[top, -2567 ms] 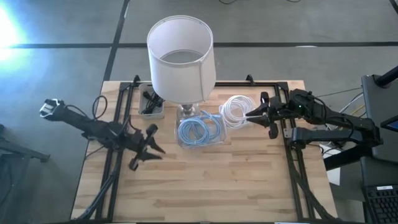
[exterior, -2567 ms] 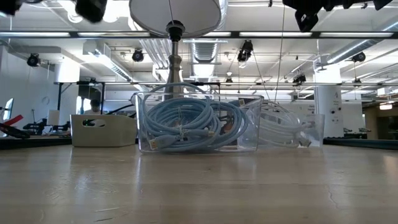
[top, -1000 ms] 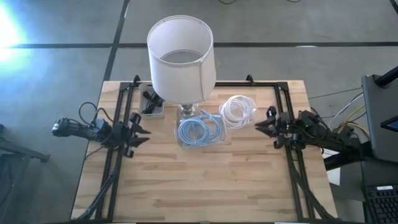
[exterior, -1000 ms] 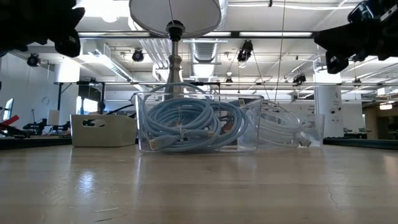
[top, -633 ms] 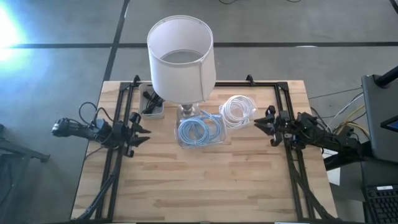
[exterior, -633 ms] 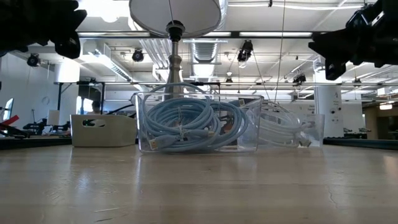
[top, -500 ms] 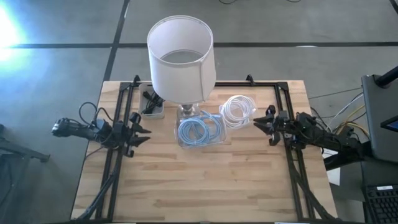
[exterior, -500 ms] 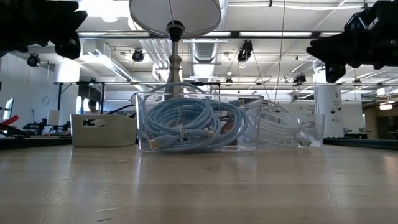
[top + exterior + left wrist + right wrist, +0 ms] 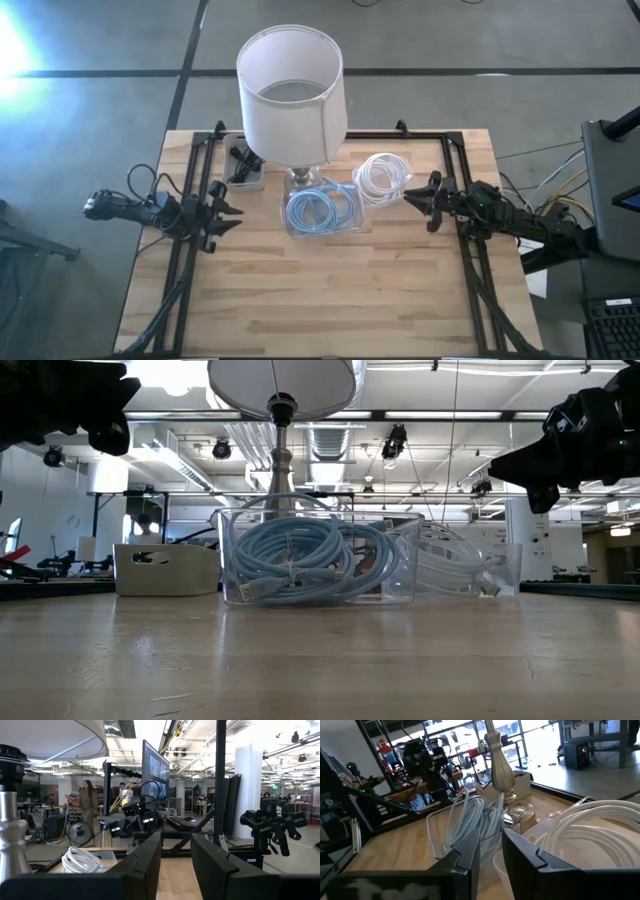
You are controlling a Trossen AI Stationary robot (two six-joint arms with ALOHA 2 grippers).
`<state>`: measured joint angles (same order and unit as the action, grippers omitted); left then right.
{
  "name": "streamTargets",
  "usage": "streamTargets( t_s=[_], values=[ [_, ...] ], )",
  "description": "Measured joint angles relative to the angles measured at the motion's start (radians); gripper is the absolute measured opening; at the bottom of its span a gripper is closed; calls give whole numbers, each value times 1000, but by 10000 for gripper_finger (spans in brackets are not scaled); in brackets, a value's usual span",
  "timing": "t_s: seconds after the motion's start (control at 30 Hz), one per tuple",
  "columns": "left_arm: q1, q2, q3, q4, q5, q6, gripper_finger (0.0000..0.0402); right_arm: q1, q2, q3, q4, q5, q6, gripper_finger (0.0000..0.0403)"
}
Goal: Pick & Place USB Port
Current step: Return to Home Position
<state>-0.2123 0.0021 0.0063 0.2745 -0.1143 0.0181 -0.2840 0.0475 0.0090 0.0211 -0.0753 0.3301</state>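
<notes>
- My left fingers (image 9: 145,862) were slightly spread, with a narrow gap between them, and pinched nothing.
- My right fingers (image 9: 465,857) were parted the same way and were empty too.
- My left gripper (image 9: 226,212) hung above the left side of the table (image 9: 330,290), well clear of the wood, pointing right.
- My right gripper (image 9: 424,202) hovered over the right side, pointing left, near the right transparent bin (image 9: 505,565).
- The white cables (image 9: 380,177) lay coiled in that bin.
- The blue cables (image 9: 318,209) lay coiled in the left transparent bin (image 9: 405,530), just beside it, near the table's middle.
- A lamp (image 9: 291,95) with a white shade stood just behind the left bin.
- A small grey tray (image 9: 245,172) with something dark in it sat at the far left.
</notes>
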Motion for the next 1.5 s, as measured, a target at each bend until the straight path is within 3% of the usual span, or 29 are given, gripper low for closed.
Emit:
streamTargets(
  t_s=[0.83, 1.5],
  values=[
    [1, 0, 3, 2, 0, 0, 110, 0, 0, 0, 0, -1, 0, 91],
    [1, 0, 4, 1, 0, 0, 110, 0, 0, 0, 0, -2, 0, 73]
  ],
)
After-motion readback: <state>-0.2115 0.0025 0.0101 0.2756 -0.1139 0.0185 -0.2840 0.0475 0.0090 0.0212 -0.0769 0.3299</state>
